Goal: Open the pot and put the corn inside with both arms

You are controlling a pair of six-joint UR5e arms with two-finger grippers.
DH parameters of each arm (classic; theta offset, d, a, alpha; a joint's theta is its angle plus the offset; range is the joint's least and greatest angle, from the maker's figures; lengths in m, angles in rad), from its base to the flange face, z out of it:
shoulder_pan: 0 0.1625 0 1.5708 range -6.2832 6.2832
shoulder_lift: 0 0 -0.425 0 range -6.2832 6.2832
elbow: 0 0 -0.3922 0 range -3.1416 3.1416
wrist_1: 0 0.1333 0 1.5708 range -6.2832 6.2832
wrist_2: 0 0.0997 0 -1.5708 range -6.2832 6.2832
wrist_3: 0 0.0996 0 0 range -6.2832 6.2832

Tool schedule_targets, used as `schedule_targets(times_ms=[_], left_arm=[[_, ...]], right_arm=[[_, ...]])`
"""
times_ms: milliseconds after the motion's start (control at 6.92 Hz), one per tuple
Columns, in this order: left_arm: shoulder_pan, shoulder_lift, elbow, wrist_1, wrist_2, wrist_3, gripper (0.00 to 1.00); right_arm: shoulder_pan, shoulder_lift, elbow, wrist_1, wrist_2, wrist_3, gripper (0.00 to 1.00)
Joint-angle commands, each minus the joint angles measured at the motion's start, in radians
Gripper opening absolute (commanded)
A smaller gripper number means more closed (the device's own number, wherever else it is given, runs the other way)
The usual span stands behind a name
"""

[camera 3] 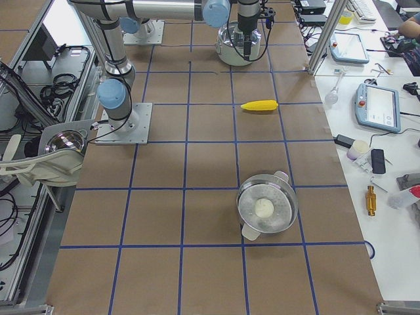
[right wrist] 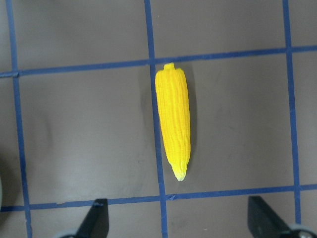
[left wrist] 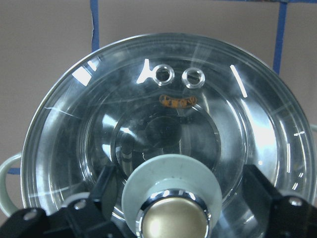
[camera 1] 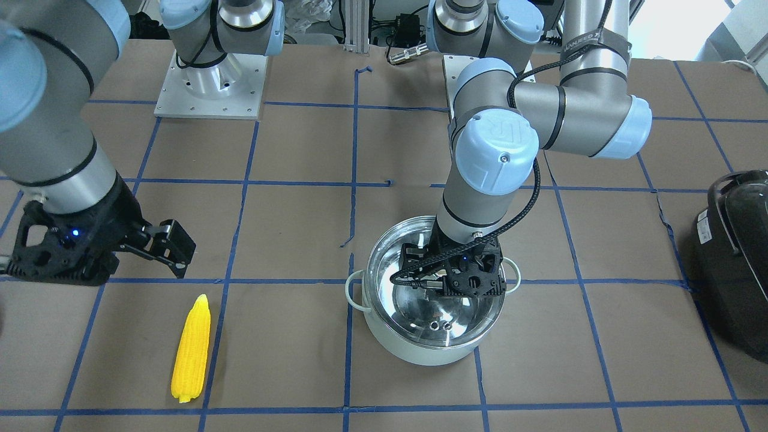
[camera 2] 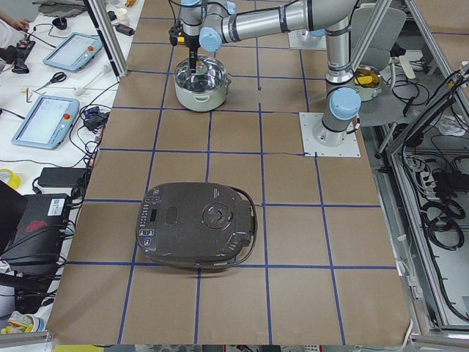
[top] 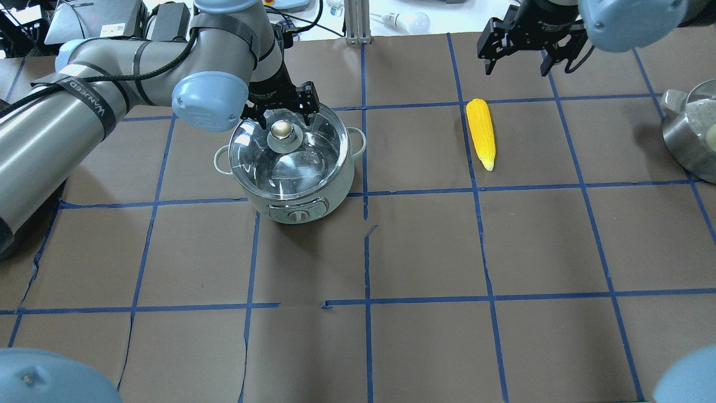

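Glass lid [top: 286,163] still sits on the pot [top: 296,208], its knob [top: 282,130] between the spread, not-yet-pinching left gripper [top: 279,116], while the corn [top: 481,133] lies on the table [top: 425,246] well apart, near the spread right gripper [top: 516,66]: every step is judged outstanding.

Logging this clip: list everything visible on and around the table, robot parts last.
pot: one, pale mint-white, robot's left half of the table
lid: one, clear glass with brass-coloured knob, sitting on the pot
corn: one, yellow, lying flat on the robot's right half
black appliance: one, closed, table's end on the robot's left
steel pan: one, silver, table's end on the robot's right, a white round thing inside
table: one, brown cover, blue tape grid
control tablets: two, grey, on the side bench
left pincer: black, open, fingers either side of the knob
right pincer: black, open, beyond the corn
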Motion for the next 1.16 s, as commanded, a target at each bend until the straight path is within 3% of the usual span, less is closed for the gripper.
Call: schedule_targets(times_ms=[0, 434, 1012], left_arm=[[0.001, 0.011, -0.005, 0.0, -0.002, 0.002, 0.68], [0.003, 0.025, -0.027, -0.024, 0.004, 0.002, 0.68], [0.003, 0.03, -0.04, -0.021, -0.002, 0.002, 0.68]], right_arm=[[0.001, 0.163, -0.008, -0.114, -0.04, -0.06, 1.0], [-0.007, 0.329, -0.018, -0.304, -0.031, -0.094, 1.0], [-0.007, 0.376, 0.021, -0.294, -0.019, -0.095, 0.91]])
